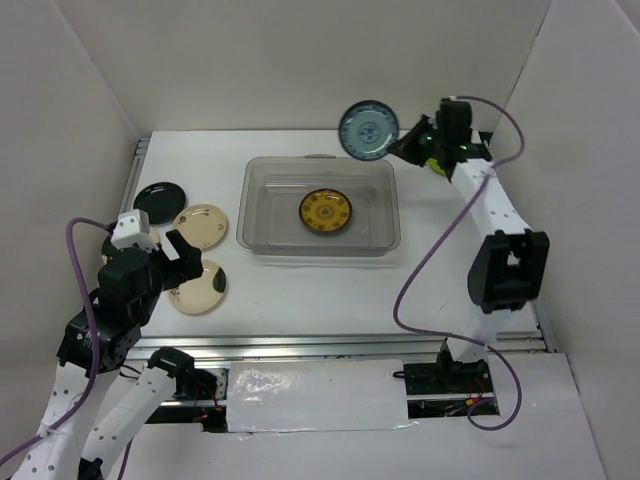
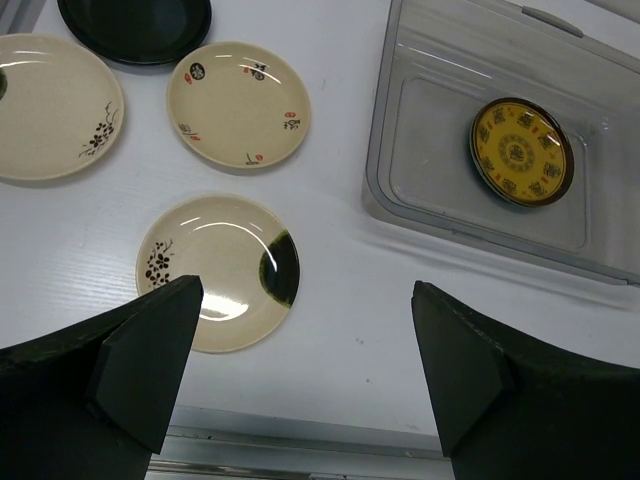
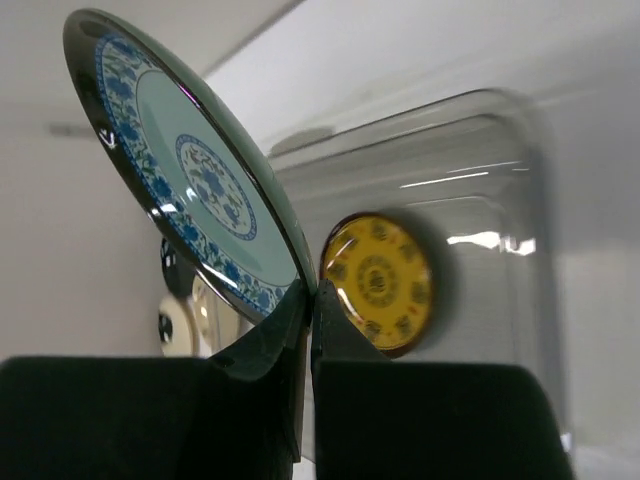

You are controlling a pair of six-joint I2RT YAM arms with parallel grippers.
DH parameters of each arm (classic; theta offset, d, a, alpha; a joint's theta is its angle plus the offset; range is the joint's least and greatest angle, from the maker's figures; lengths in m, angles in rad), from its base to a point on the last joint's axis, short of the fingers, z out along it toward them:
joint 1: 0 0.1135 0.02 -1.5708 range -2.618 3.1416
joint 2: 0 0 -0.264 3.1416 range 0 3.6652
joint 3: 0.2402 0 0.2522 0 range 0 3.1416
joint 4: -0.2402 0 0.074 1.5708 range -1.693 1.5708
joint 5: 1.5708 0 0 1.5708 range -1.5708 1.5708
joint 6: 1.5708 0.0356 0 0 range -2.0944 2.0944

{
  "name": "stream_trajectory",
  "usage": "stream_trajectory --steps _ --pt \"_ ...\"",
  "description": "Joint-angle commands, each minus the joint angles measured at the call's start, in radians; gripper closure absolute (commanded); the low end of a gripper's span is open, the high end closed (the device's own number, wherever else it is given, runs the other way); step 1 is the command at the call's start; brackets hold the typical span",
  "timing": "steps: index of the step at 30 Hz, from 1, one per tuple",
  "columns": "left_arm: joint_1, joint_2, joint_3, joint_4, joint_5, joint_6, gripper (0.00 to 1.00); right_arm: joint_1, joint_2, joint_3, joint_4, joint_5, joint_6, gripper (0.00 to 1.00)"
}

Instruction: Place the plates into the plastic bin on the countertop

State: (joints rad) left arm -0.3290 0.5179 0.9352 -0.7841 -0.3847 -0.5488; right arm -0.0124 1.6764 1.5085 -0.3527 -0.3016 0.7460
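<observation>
My right gripper [image 1: 401, 141] [image 3: 312, 292] is shut on the rim of a teal-patterned plate [image 1: 368, 130] [image 3: 190, 180]. It holds the plate tilted on edge, in the air above the far right corner of the plastic bin [image 1: 318, 246] [image 2: 380, 150]. A yellow-brown plate [image 1: 325, 211] [image 2: 521, 151] [image 3: 378, 282] lies flat inside the bin. My left gripper [image 1: 188, 262] [image 2: 307, 300] hangs open over the countertop [image 1: 300, 290], with the cream plate with a black patch [image 1: 198, 288] [image 2: 218, 272] below its fingers. A black plate [image 1: 163, 201] [image 2: 135, 25] and a cream plate [image 1: 200, 226] [image 2: 238, 104] lie farther back.
Another cream plate [image 2: 50, 107] with a branch pattern lies at the far left. A sliver of lime green [image 1: 436, 164] shows under my right wrist. A metal rail [image 1: 340, 345] runs along the near edge. White walls close in the back and both sides.
</observation>
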Motion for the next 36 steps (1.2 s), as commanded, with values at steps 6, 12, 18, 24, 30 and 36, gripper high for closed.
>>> stream_trajectory --steps 6,12,18,24,30,36 --pt "-0.002 0.014 0.002 0.039 0.003 0.021 0.01 0.226 0.31 0.193 -0.21 -0.131 -0.14 1.0" --pt "-0.002 0.013 0.002 0.037 0.001 0.021 0.01 0.244 0.358 0.19 -0.189 -0.108 -0.119 0.99" --pt "-0.004 0.014 0.004 0.037 0.003 0.021 0.01 0.253 0.341 0.185 -0.212 -0.105 -0.135 0.31" --pt "-0.002 0.008 0.002 0.039 0.003 0.021 0.01 0.247 0.16 0.119 -0.207 -0.078 -0.154 0.0" --pt "-0.002 0.002 0.002 0.039 0.006 0.024 0.01 0.03 -0.073 -0.194 0.042 0.119 0.021 0.0" --pt "-0.004 -0.009 0.002 0.043 0.013 0.029 0.01 -0.213 0.066 -0.352 0.347 0.066 0.228 0.0"
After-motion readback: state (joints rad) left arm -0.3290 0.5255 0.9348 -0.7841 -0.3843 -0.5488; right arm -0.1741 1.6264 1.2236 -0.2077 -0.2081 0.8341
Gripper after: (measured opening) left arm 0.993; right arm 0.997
